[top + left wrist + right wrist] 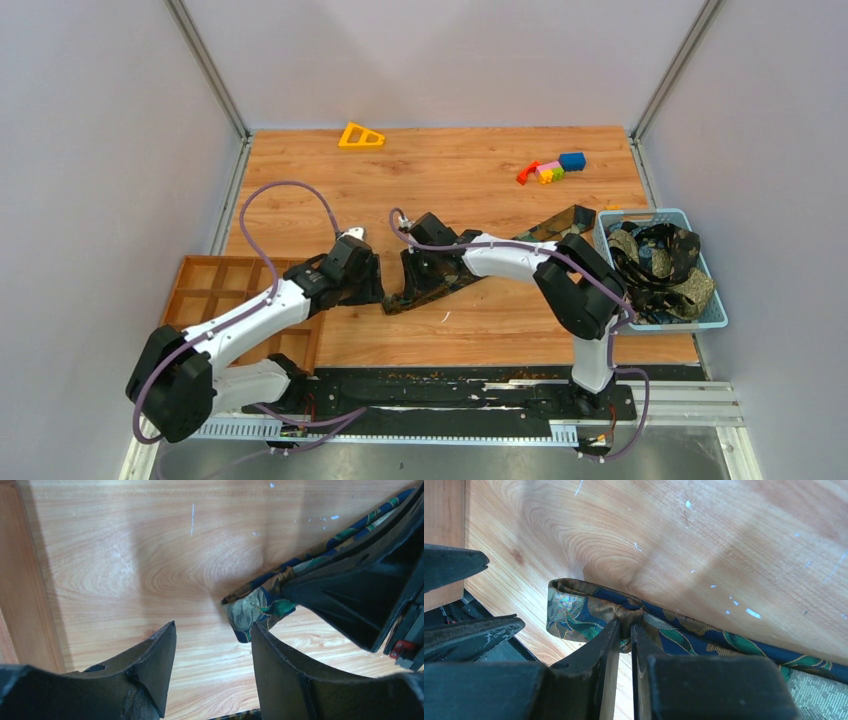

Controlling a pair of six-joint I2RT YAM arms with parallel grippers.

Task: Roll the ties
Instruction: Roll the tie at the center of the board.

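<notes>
One patterned tie (553, 226) lies diagonally across the wooden table, its narrow end folded over near the middle. My right gripper (408, 282) is shut on that folded end (574, 611), its fingertips (613, 630) pinching a bunch of the fabric. My left gripper (212, 627) stands open just left of it, low over the table, with only bare wood between its fingers. The tie's folded tip (252, 611) lies just beyond the left gripper's right fingertip (260, 635). More ties (655, 262) lie heaped in a basket.
A light blue basket (712, 312) stands at the right edge. A wooden compartment tray (215, 285) sits at the left, under the left arm. Colourful toy blocks (550, 170) and a yellow triangle piece (360, 136) lie at the far side.
</notes>
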